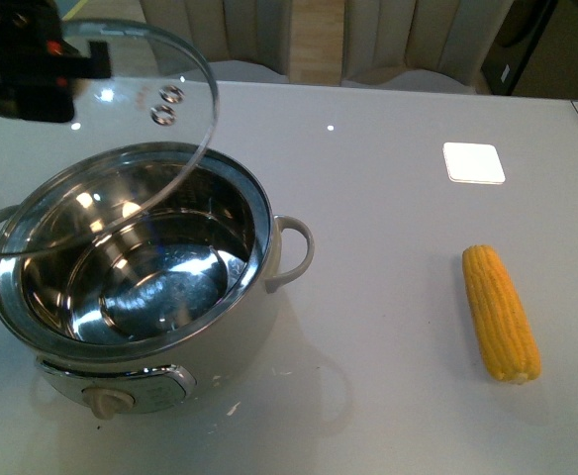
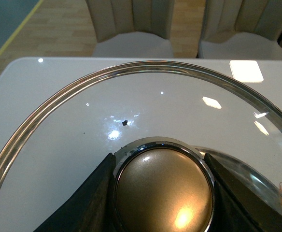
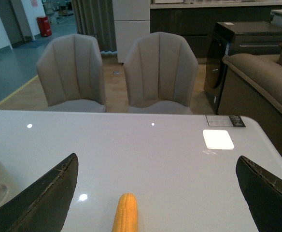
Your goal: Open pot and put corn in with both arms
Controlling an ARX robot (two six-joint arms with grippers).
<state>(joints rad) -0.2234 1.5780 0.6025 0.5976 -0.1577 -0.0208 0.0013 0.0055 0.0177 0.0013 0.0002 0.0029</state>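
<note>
While the glass lid [image 1: 111,139] tilts above the pot [image 1: 240,336], tapered corn [image 1: 502,315] lies apart.

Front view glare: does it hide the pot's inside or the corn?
Front view: bright reflections streak inside the pot, yet it reads empty; the corn is sharp, unglared; one bright patch on the table beyond it. Left wrist view: a highlight on the lid knob.

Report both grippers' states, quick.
Left gripper: shut on the lid knob.
Right gripper: open, holding nothing.
</note>
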